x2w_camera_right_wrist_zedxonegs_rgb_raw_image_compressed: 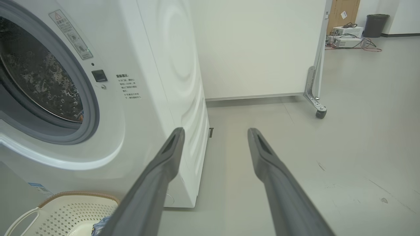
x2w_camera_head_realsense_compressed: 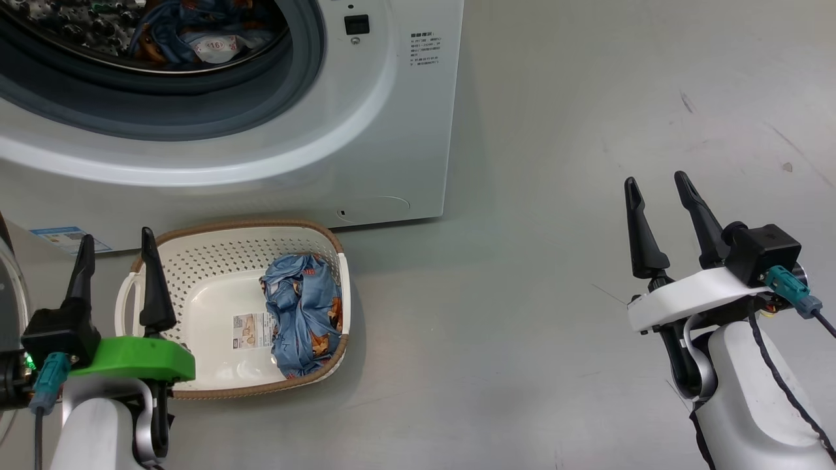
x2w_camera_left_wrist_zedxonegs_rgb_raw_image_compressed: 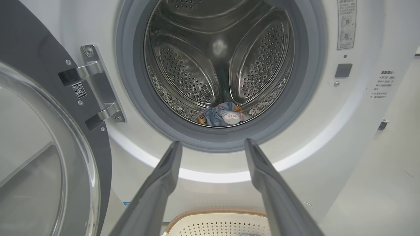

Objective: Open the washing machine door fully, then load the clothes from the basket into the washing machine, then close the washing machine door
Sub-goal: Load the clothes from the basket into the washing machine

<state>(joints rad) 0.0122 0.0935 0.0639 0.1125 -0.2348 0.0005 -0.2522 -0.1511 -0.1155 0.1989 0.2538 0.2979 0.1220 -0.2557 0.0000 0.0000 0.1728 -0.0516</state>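
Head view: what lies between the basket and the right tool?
Bare grey floor separates the basket from the right tool, as the head view shows.

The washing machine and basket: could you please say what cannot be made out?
- washing machine door: left wrist view, cut off by left and bottom edges.
- loaded clothes: left wrist view, partly behind the grey seal.
- basket: head view, near-left corner behind the left pincer.
- basket label: head view, print too small.

A red 16 shows on the cream patch of the clothes in the drum. A QR sticker sits on the washing machine door by the hinge. Small print on the washing machine front: unreadable.
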